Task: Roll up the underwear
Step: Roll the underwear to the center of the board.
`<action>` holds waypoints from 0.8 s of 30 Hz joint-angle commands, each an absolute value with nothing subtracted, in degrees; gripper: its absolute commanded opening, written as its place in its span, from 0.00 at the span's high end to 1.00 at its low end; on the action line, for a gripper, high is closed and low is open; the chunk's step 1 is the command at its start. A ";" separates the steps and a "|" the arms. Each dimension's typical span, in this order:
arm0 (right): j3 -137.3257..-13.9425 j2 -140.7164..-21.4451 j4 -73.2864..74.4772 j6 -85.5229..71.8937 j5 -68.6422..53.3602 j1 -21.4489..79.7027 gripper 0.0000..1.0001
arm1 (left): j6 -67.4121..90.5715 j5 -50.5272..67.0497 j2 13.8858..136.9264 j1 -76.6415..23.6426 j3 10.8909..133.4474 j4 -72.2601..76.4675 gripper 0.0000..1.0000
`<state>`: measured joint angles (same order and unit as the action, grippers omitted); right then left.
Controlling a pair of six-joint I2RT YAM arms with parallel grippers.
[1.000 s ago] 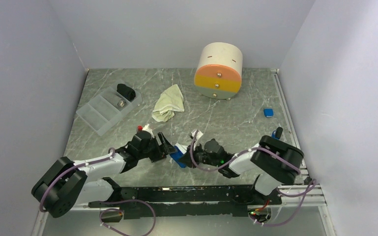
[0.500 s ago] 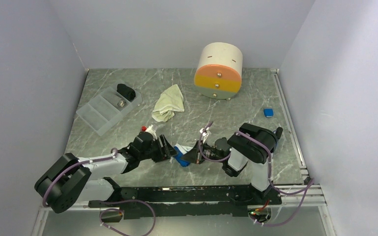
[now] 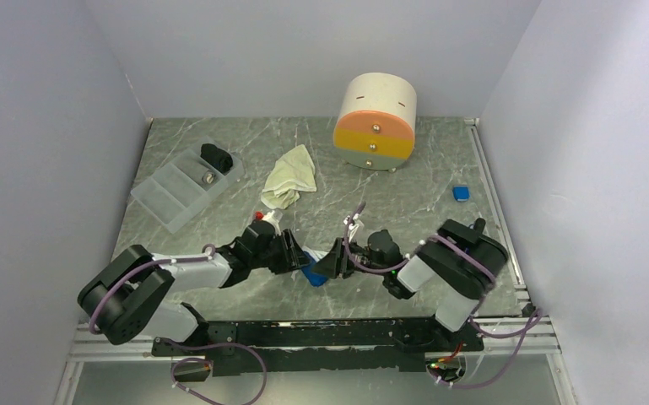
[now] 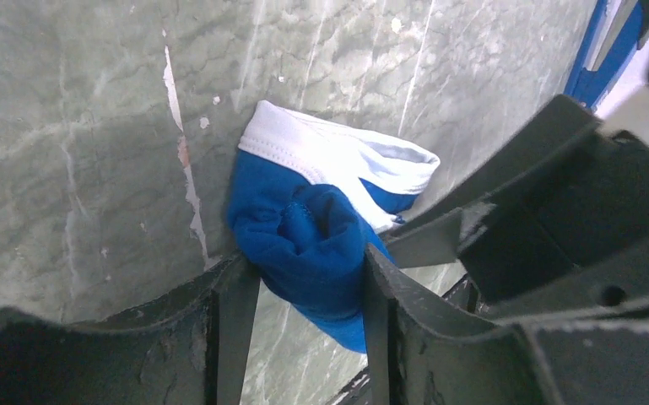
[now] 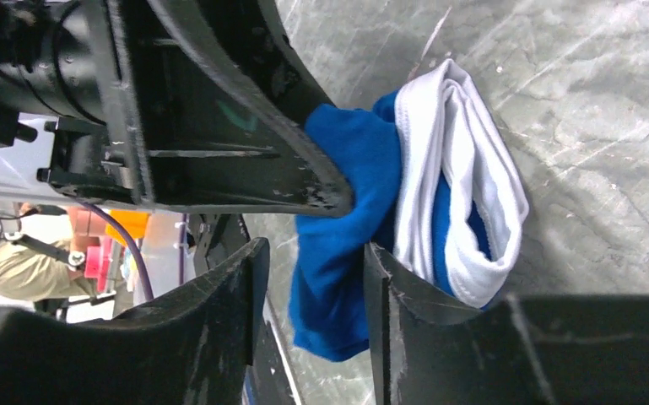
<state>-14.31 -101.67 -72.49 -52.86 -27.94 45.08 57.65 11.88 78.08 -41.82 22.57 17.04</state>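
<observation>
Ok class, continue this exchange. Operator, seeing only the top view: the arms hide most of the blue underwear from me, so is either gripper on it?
Observer: In the left wrist view, the blue underwear fills the gap of the left gripper, touching both fingers.
Operator: And the right?
Observer: The right gripper straddles a blue fold, with a gap beside one finger.
Operator: Where is the white trim?
Observer: The white waistband sits bunched outside that gap, beyond one right finger.
</observation>
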 commanded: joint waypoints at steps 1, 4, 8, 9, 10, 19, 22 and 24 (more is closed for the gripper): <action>-19.13 -88.34 -47.93 -39.59 -22.32 45.60 0.50 | 55.02 8.84 80.96 -42.23 22.30 10.94 0.50; -23.55 -80.29 -29.71 -28.89 -14.34 47.07 0.49 | 54.77 8.60 81.36 -42.27 22.33 10.45 0.50; -28.31 -74.43 -15.83 -17.12 -2.94 52.67 0.48 | 54.62 8.15 81.96 -42.22 23.04 9.74 0.50; -29.29 -73.88 -13.06 -14.74 1.21 55.33 0.48 | 54.73 8.15 82.22 -42.27 23.23 9.70 0.50; -30.11 -73.70 -11.36 -12.96 4.11 57.15 0.48 | 54.80 8.14 82.47 -42.27 23.40 9.68 0.50; -35.65 -78.98 -8.53 -8.27 15.80 67.67 0.49 | 55.55 8.55 83.43 -42.28 23.58 9.76 0.51; -36.84 -81.84 -9.24 -7.92 16.65 69.35 0.52 | 55.63 8.53 83.38 -42.33 23.55 9.67 0.51; -37.24 -83.36 -9.80 -8.12 17.50 70.00 0.59 | 55.72 8.55 83.54 -42.28 23.56 9.68 0.51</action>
<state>-34.41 -81.23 -9.45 -9.96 12.69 68.64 57.74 11.73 81.19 -41.82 24.49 16.49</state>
